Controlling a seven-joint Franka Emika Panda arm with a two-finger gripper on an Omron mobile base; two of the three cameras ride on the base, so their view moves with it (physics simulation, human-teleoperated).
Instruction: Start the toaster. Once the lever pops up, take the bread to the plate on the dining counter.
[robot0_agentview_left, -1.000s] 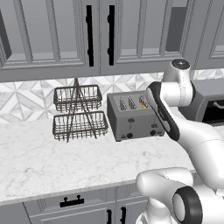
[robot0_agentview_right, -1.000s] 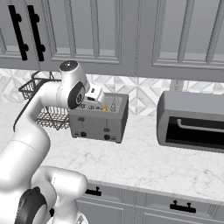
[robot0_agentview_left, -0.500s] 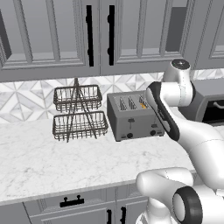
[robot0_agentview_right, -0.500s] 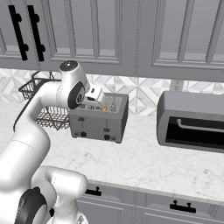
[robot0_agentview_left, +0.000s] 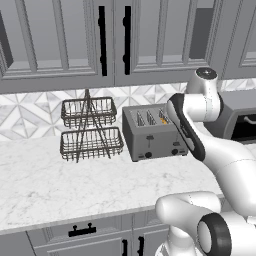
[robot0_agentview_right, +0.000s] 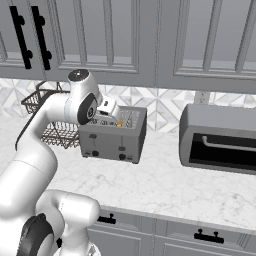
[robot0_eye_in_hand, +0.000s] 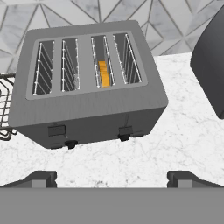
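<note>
We see a white grey-veined marble counter (robot0_agentview_left: 75, 185) running under grey cabinets. Toward its back edge stands the boxy grey metal toaster (robot0_eye_in_hand: 87, 87) with four top slots (two slide levers and black knobs on its front). A slice of golden-tan bread (robot0_eye_in_hand: 103, 73) sits low in the third slot from the left. Just left stands a dark two-tier wire basket rack (robot0_agentview_left: 91, 129). Our two-finger gripper (robot0_eye_in_hand: 111, 178) hovers above, fingers spread wide, holding nothing.

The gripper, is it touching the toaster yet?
Apart. In the hand view the gripper is open, its fingertips low in the picture, with bare marble counter between them and the toaster.
</note>
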